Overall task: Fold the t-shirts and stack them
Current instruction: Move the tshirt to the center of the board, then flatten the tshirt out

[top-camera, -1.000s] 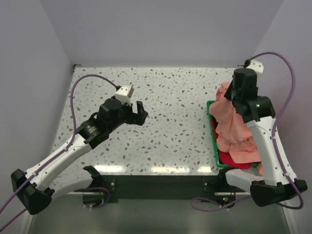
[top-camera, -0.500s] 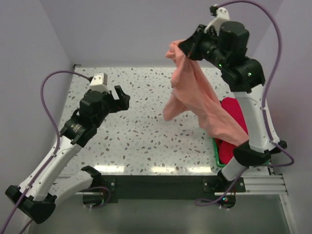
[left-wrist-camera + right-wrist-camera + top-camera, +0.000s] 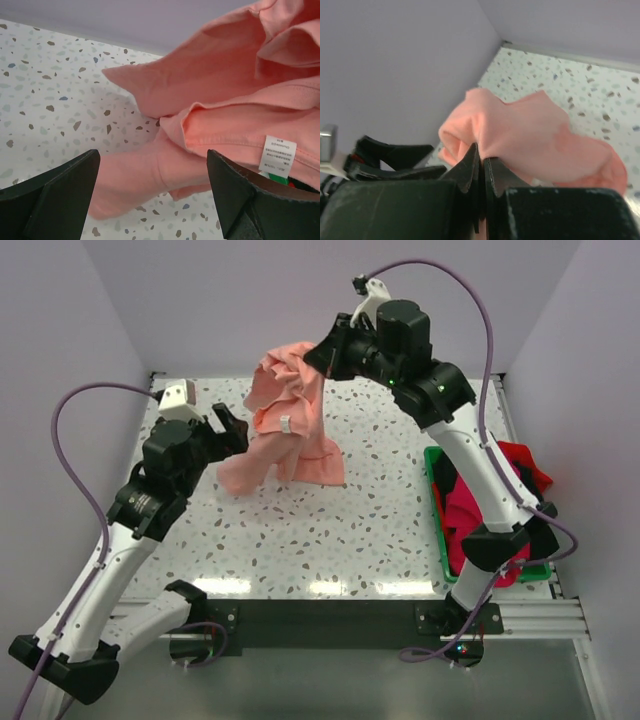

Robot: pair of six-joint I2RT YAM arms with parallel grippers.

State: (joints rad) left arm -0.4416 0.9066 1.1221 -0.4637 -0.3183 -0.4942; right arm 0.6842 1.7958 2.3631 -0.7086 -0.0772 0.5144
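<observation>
Left of the overhead view: left gripper (image 3: 228,430), matte black and blocky, jaws spread wide and grasping nothing, raised above the speckled terrazzo table (image 3: 370,520). Purple cable (image 3: 75,420) arching smoothly over the arm beside it.

Through the left wrist camera: two dark wedge-shaped fingers (image 3: 60,185) low in the frame, pale stone flecked with grey and brown between them, and soft pink cloth filling the upper right.

Just right of that gripper, centre-left and toward the top of the overhead view: salmon-pink t-shirt (image 3: 290,420), hanging in loose, rumpled folds from a bunched upper corner. Matte knit cloth, draped in rounded lobes, with one lobe trailing down and left near the open fingers and a broader flap lower right. Small white rectangular label (image 3: 285,424) sewn on, printed with tiny text too small to read. Cannot tell whether the lowest edge touches the table.

At the shirt's top right corner: right gripper (image 3: 325,355), clenched tight on a pinch of the pink cloth, fabric puffing out rounded on either side of the thin black fingertips in the right wrist view.

Right side of the overhead view: green plastic tray (image 3: 437,525), straight-rimmed, partly hidden behind the right arm. Crumpled magenta t-shirt (image 3: 465,515) heaped inside, and red t-shirt (image 3: 522,465) spilling past its far edge.
</observation>
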